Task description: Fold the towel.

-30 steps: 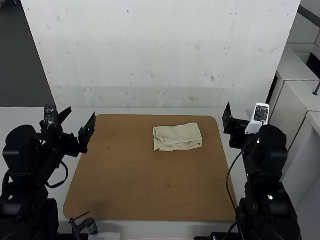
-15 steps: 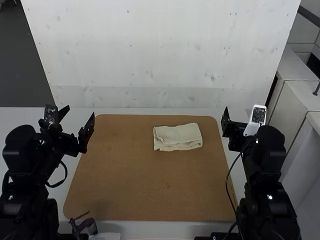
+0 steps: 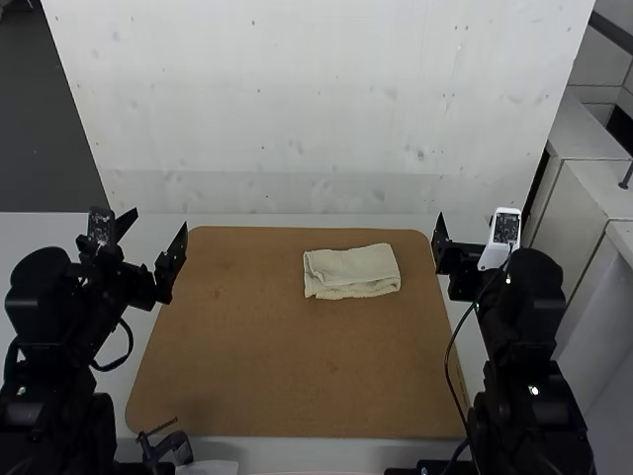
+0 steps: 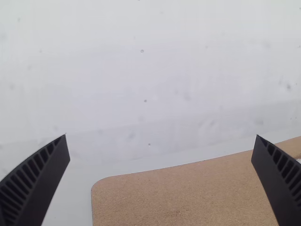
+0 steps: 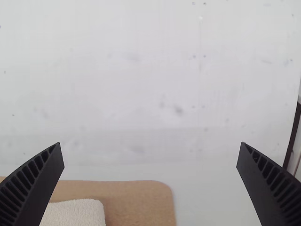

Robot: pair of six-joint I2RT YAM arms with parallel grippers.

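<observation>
The towel (image 3: 351,273) lies folded in a small bundle on the brown board (image 3: 297,356), toward its far edge, right of centre. Both the left gripper (image 3: 160,218) and right gripper (image 3: 459,258) stand wide, apart from it.

Black robot arms (image 3: 59,416), rounded joints (image 3: 40,282), thin black cables (image 3: 448,371), white casing (image 3: 493,256) on the right arm (image 3: 529,416), tapered jaws — ribbed inside
</observation>
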